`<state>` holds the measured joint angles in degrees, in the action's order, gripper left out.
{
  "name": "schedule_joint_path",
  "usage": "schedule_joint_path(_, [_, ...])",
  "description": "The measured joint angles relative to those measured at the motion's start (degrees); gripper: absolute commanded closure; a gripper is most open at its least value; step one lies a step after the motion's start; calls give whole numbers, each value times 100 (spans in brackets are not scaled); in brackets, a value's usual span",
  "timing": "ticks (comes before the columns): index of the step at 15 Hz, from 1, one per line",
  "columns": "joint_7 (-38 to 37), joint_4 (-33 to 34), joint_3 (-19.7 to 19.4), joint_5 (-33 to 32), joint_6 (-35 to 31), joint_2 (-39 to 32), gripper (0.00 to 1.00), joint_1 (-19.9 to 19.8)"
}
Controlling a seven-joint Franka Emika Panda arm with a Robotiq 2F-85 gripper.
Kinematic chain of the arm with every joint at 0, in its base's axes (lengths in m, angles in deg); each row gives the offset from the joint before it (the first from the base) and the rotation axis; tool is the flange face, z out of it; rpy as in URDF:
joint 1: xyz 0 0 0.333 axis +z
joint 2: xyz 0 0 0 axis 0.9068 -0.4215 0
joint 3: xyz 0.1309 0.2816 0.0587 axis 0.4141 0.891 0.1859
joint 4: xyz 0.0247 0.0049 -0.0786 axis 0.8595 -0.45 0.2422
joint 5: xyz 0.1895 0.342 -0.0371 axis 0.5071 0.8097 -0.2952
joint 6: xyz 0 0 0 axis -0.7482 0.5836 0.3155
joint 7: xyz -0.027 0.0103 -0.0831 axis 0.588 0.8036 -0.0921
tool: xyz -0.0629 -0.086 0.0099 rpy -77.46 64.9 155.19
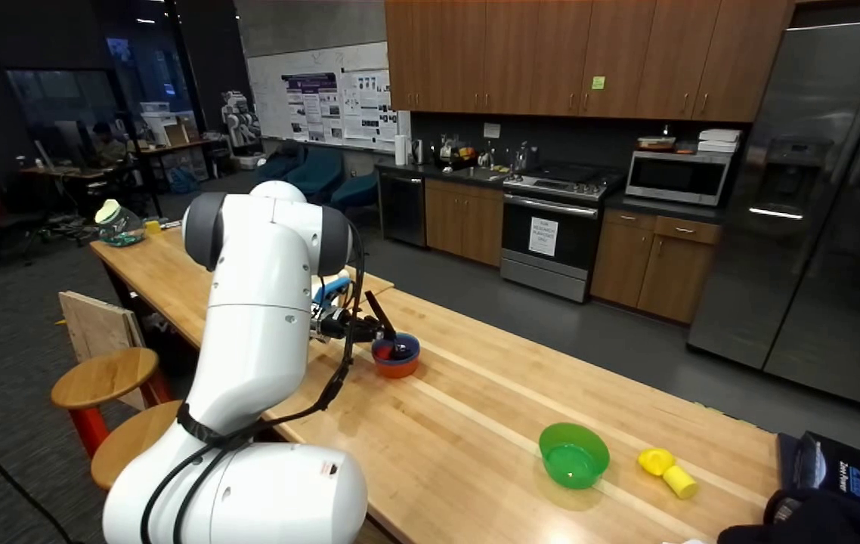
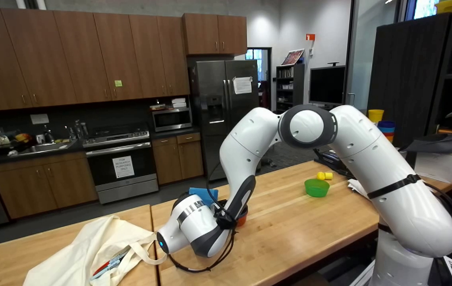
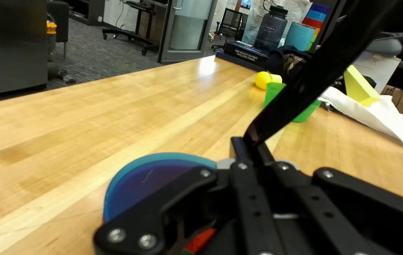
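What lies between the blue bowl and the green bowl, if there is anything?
Only tabletop lies between the blue bowl and the green bowl; both exterior views show it.

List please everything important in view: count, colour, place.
Tabletops: 2, light brown, end to end
Blue-orange bowl: 1 or 2 nested (unclear), blue above orange, on a tabletop
Utensil: 1, black, tilted, at the blue-orange bowl
Green bowl: 1, green, on a tabletop
Yellow objects: 2, yellow, beside the green bowl
Cloth bag: 1, cream, on a tabletop
Stools: 2, brown and red, beside a tabletop
Cabinets: several, brown, behind the tabletops
Oven: 1, black and silver, among cabinets
Microwave: 1, silver, near the oven
Refrigerator: 1, dark grey, by cabinets
Gripper: 1, black, closed, apparently around the utensil
Arm: 1, white, over a tabletop
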<state>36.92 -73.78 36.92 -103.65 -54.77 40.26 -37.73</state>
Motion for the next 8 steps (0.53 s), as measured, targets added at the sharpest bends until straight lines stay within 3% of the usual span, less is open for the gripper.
schedule_joint_path(8, [-1063, -466, -100, -1496, 281, -149, 98, 423])
